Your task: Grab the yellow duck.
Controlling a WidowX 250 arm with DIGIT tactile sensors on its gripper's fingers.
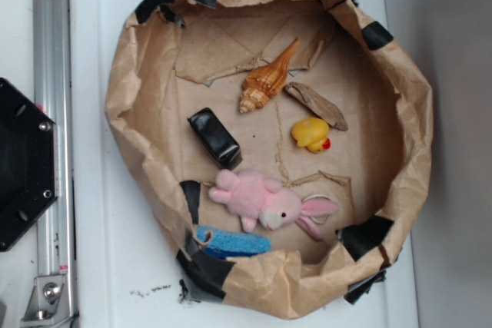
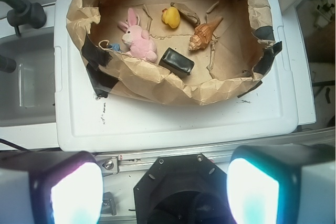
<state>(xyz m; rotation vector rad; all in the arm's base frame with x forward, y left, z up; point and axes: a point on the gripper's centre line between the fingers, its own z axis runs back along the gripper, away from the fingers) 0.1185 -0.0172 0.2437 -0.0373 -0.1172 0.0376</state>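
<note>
The yellow duck (image 1: 310,134) sits on the floor of a crumpled brown paper bowl (image 1: 138,105), its red beak pointing toward the bowl wall. Taking the duck as the landmark: a brown strip of bark (image 1: 317,105) lies just beside it on the far side, the orange seashell (image 1: 266,81) is near it past the bark, the black block (image 1: 214,137) lies well apart from it across the bowl floor, and the bunny lies near it by the bowl's patched rim. A blue sponge (image 1: 231,242) is tucked against the rim beyond the bunny. The bowl rests on a white worktop (image 2: 173,124). In the wrist view the tool (image 2: 165,184) hangs well back from the bowl, fingers (image 2: 76,187) spread wide, holding nothing.
</note>
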